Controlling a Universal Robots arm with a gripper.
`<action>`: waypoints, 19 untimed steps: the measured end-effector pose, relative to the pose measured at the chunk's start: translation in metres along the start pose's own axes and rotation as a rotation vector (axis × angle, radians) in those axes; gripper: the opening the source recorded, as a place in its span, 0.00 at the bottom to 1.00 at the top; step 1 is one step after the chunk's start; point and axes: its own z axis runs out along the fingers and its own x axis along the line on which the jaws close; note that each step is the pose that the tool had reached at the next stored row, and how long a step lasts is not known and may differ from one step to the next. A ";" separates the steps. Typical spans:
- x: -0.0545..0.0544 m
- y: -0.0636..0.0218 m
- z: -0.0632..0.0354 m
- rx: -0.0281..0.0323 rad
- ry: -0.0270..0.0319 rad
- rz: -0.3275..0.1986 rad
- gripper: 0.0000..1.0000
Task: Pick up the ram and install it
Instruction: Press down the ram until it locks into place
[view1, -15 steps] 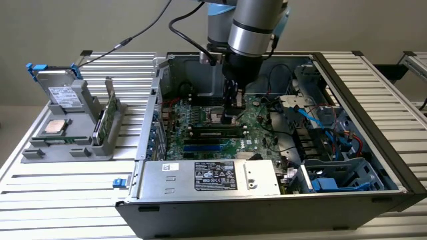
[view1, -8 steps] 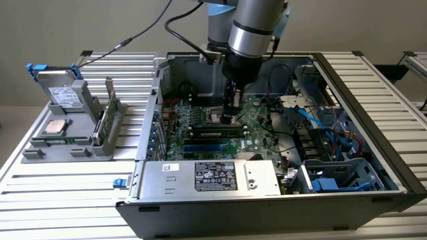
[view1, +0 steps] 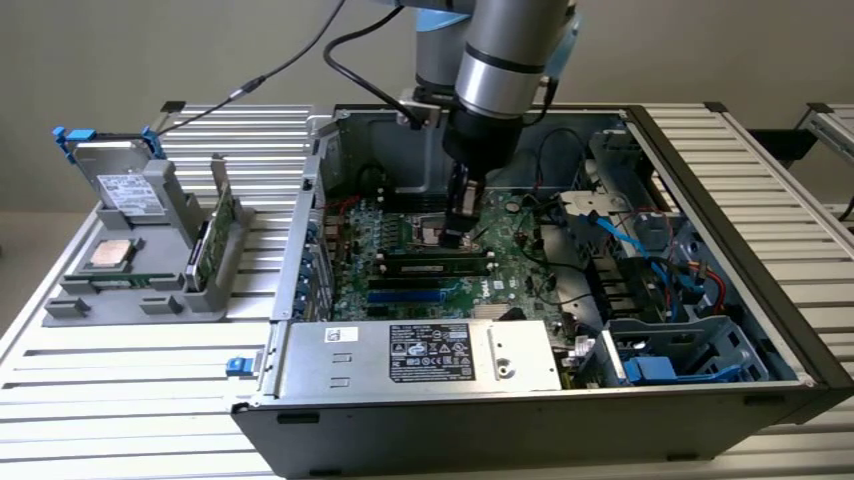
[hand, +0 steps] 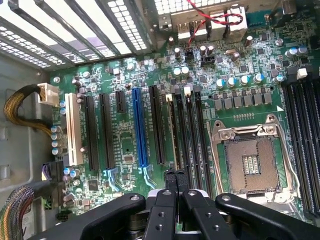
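Gripper (hand: 175, 181) fingers pressed together, holding nothing, hovering low over the motherboard (hand: 200, 115) just by the empty CPU socket (hand: 250, 162). Ram (view1: 430, 266) lies seated in a slot on that board inside the open PC case (view1: 747, 330), just below the gripper in the exterior view.

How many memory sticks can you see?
2. One memory stick sits slotted into the motherboard near the arm's tip; the other stands upright in the grey holder at the exterior view's left. The arm may hide more.
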 end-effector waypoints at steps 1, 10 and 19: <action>0.000 0.0002 0.0005 -0.0002 -0.0007 0.007 0.10; 0.000 0.0003 0.0043 -0.0005 -0.0077 0.073 0.10; -0.001 0.0002 0.0051 -0.0057 -0.0240 0.173 0.10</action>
